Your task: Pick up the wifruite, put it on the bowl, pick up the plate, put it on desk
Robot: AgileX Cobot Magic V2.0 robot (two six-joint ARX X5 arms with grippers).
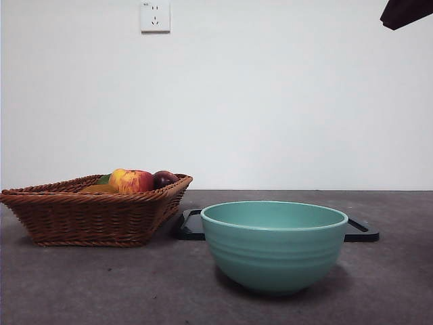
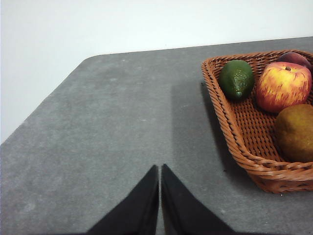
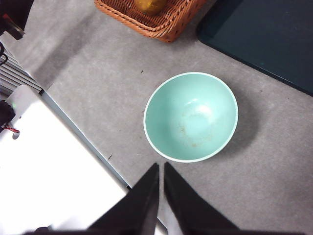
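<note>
Nearest us, the teal-green bowl (image 1: 274, 245) stands empty on the desk (image 1: 101, 284). Just behind it lies a dark flat tray (image 1: 361, 231). Beside the tray sits the wicker basket (image 1: 88, 213), where we see a red-yellow apple (image 1: 131, 181), a dark plum (image 1: 164, 179), a green avocado (image 2: 236, 79) and the dull-brown wifruite (image 2: 295, 132). Our left gripper (image 2: 160, 169) hovers over bare desk near the basket, jaws pressed together. Our right gripper (image 3: 161, 166) hangs high to the right of the bowl, jaws likewise together.
</note>
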